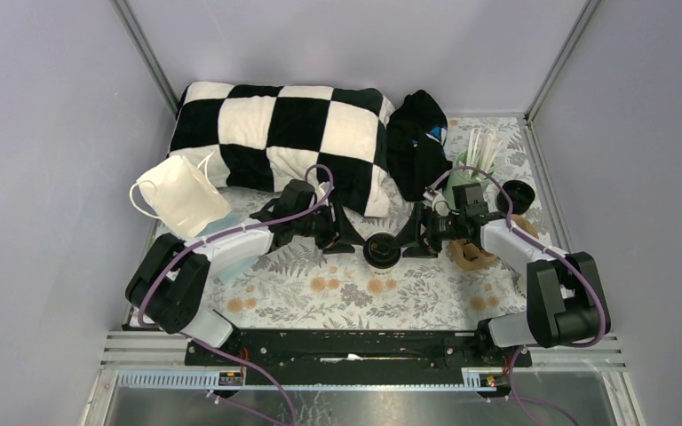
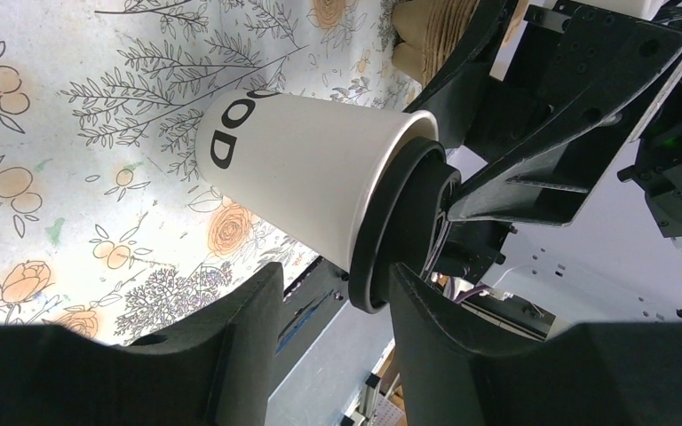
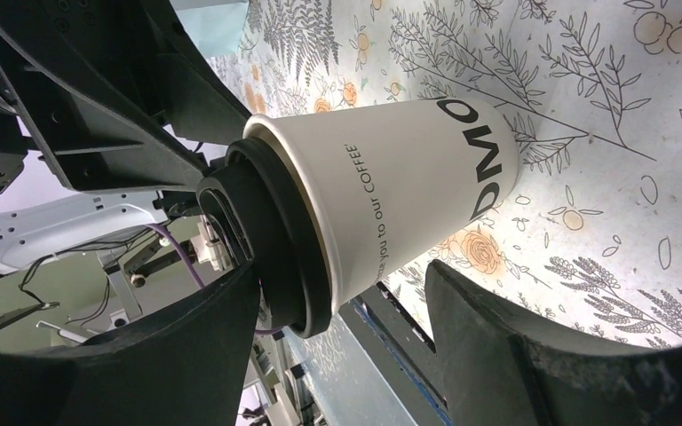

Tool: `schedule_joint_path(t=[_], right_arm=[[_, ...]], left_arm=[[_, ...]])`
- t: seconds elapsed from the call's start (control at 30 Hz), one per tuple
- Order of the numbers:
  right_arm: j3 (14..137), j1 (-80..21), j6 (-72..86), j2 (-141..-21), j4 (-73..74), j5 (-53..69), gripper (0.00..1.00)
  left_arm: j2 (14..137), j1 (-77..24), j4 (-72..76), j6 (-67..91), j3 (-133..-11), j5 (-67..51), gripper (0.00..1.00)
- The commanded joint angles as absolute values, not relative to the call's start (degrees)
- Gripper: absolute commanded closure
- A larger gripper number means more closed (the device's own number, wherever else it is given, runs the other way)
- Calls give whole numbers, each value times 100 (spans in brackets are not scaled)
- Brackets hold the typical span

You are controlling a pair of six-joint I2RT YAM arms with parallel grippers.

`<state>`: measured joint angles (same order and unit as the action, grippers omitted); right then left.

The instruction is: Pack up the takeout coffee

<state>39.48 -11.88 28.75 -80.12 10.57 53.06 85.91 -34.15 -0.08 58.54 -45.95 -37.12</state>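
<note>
A white paper coffee cup with a black lid (image 1: 382, 251) stands upright on the floral tablecloth between my two grippers. My left gripper (image 1: 344, 238) is just left of it, and my right gripper (image 1: 416, 240) is just right of it. In the left wrist view the cup (image 2: 302, 169) lies just beyond the open gripper (image 2: 333, 302), its lid near one finger (image 2: 462, 337). In the right wrist view the cup (image 3: 408, 177) sits just beyond the open gripper (image 3: 342, 328). A second black lid (image 1: 517, 193) shows at the right.
A brown pulp carrier (image 1: 472, 255) lies under the right arm. A mint-green cup of white sticks (image 1: 478, 153) stands at the back right. A checkered pillow (image 1: 275, 133), a black cloth (image 1: 417, 142) and a white carrier bag (image 1: 182, 200) fill the back and left.
</note>
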Motion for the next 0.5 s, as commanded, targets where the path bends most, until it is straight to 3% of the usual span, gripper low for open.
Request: schedule_joint_path(t=[0.0, 0.23, 0.47], right_arm=[[4115, -1185, 2793, -8115, 944, 5290, 26], [4041, -1186, 3008, -7995, 863, 4906, 27], [4256, -1186, 3103, -7701, 1031, 4838, 25]], left_arm=[[8752, -3485, 297, 5811, -4623, -3776, 50], [8910, -3643, 268, 5695, -4588, -3696, 53], [8824, -3635, 49, 5556, -4720, -3634, 47]])
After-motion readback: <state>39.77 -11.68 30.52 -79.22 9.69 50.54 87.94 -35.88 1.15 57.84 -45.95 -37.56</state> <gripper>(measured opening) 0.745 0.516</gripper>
